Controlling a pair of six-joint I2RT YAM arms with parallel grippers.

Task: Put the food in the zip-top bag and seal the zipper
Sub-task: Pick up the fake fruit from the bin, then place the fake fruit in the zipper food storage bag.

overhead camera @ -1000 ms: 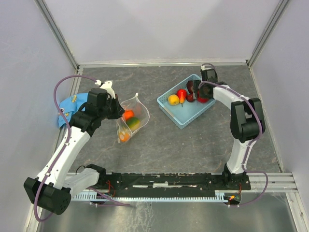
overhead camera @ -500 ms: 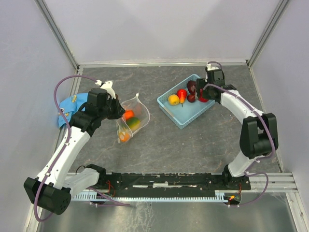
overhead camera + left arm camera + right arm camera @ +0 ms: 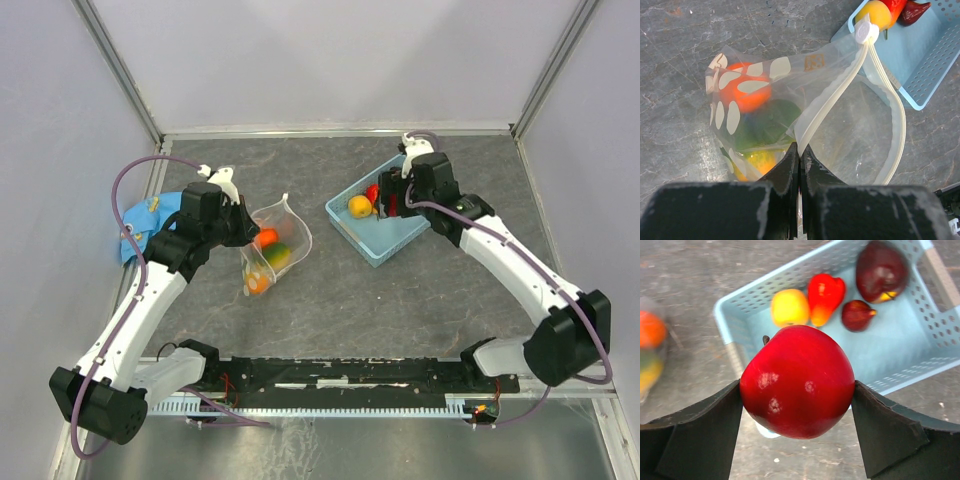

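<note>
about halfway: pinches zip-top bag (image 3: 765,100) rim in closed left tool (image 3: 799,156), clamps red apple (image 3: 797,380) in right tool (image 3: 797,392); leaves basket (image 3: 900,357) food (image 3: 790,307), open zipper (image 3: 840,85).

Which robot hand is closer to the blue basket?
Right. The right gripper is above the basket, holding a red apple. The left gripper is off to its left, pinching the bag.

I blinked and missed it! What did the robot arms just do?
The right gripper pulled back from the far right corner of the blue basket and swung left over it, carrying a red apple clamped between its fingers. The left gripper stayed put, pinching the mouth edge of the zip-top bag, and the bag did not move.
</note>
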